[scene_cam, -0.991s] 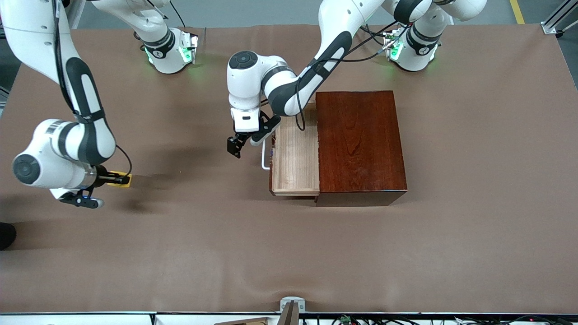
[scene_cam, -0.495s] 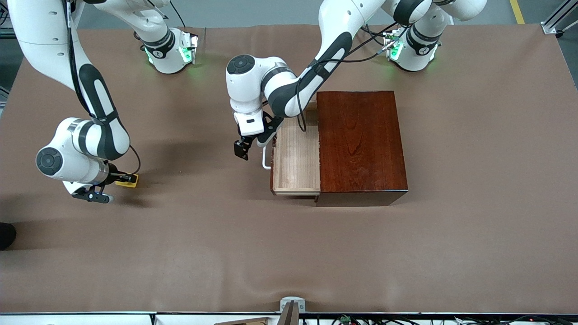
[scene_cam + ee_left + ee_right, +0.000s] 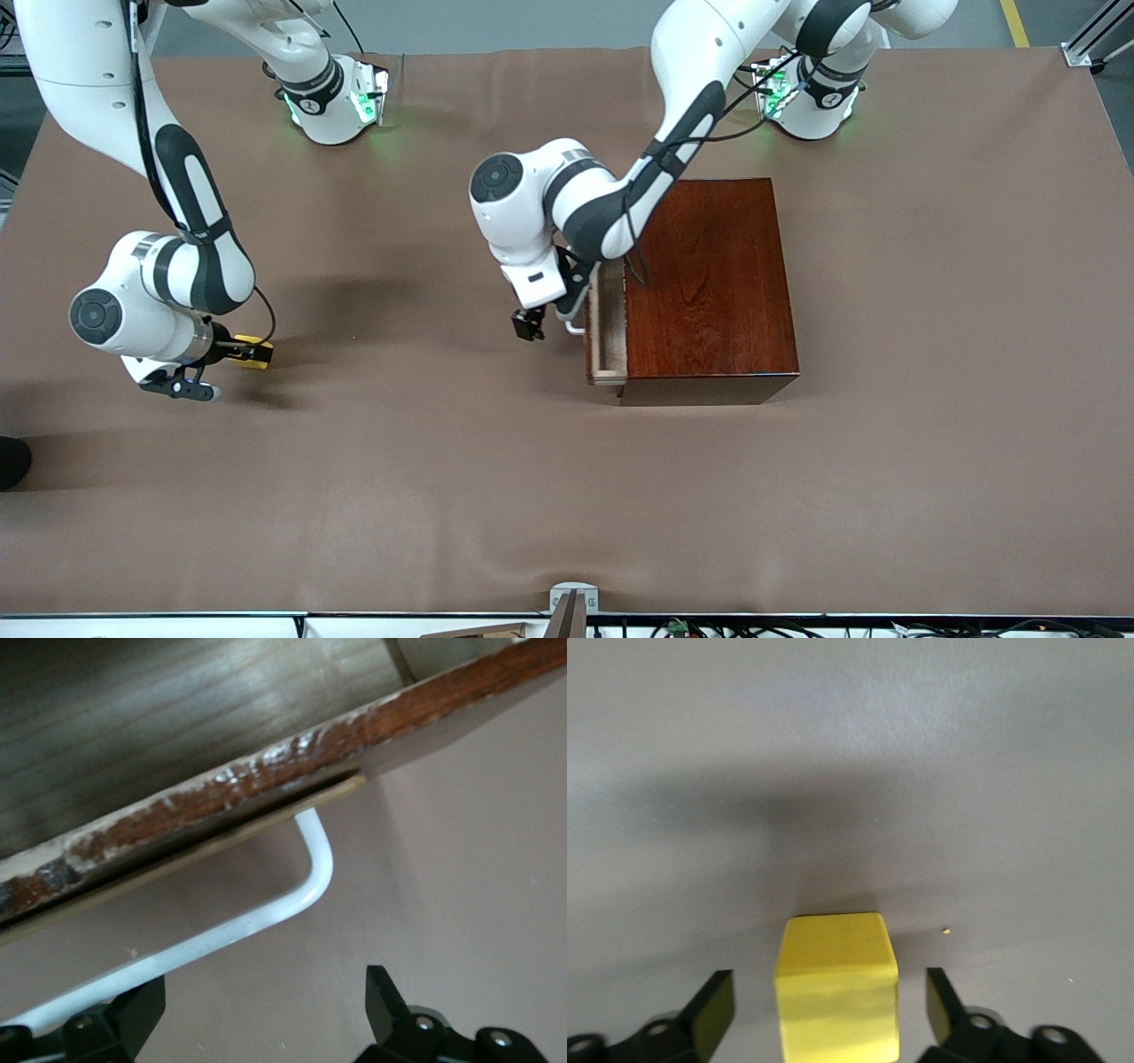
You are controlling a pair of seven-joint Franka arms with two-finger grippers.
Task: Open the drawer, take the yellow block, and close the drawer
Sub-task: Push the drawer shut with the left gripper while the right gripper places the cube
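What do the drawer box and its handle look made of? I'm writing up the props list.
The box looks like wood with a glossy reddish-brown finish: visible grain and sheen. The drawer interior looks pale, unfinished wood; its front edge shows worn finish. The handle is a smooth white bent bar, possibly coated metal or plastic.

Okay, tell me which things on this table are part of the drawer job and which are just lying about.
Part of the job:
- glossy reddish-brown wooden box's drawer, nearly shut, white bar handle
- small yellow cube on the brown table cover, toward the right arm's end
- left gripper, open at the handle
- right gripper, open around the cube

Just lying about:
- black rounded object at the table's left edge
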